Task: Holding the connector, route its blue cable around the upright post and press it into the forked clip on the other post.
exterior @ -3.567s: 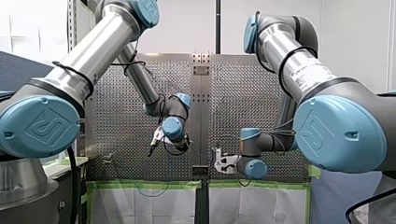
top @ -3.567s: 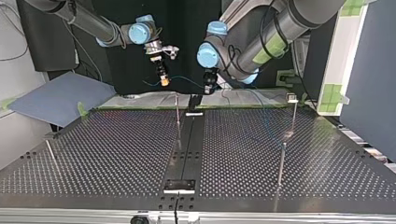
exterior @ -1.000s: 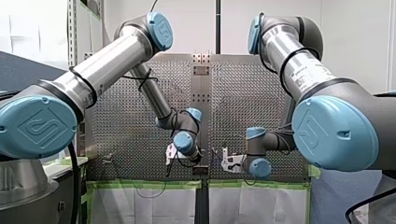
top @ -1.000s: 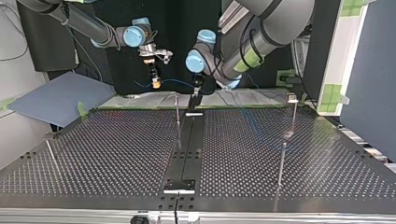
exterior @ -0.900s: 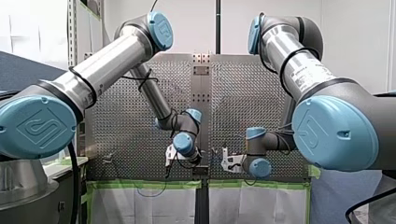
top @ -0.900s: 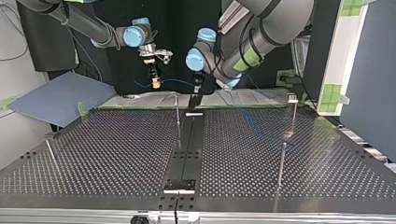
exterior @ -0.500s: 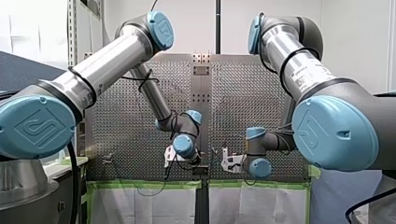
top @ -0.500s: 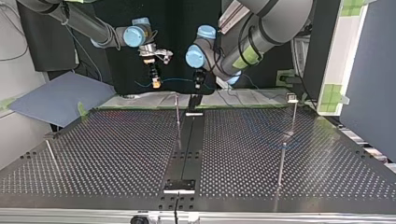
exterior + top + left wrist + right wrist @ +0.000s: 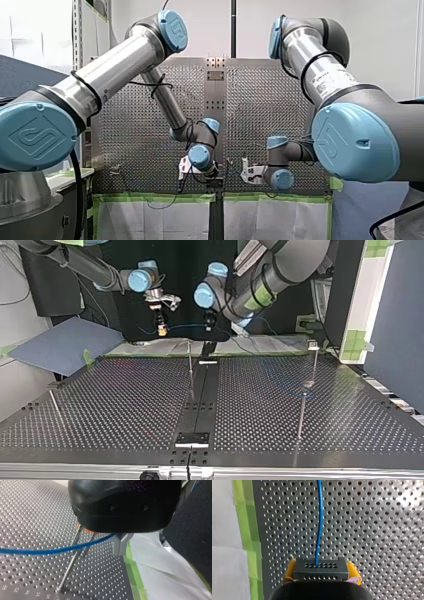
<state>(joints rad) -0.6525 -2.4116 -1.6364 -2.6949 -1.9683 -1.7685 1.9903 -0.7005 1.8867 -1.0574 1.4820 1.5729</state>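
In the right wrist view the black connector [image 9: 320, 568] sits between the yellow pads of my right gripper [image 9: 320, 573], which is shut on it. The blue cable [image 9: 319, 520] runs straight ahead from it. In the top view the blue cable [image 9: 185, 326] stretches from my right gripper [image 9: 160, 329] to my left gripper [image 9: 209, 325]. Both hang above the table's far edge. In the left wrist view my left gripper [image 9: 120, 552] has its metal fingers together on the blue cable [image 9: 50, 550]. A thin post [image 9: 70, 567] with a forked top [image 9: 83, 536] stands just behind the cable.
The forked post [image 9: 190, 367] rises beside the black centre strip [image 9: 200, 395]. Two more posts [image 9: 315, 362] [image 9: 301, 415] stand at the top view's right, and a leaning rod [image 9: 54, 407] at its left. Green tape [image 9: 132, 572] and white paper edge the perforated table [image 9: 125, 405].
Both grippers have drifted toward the top view's left and my left one a little higher. The cable stays stretched between them.
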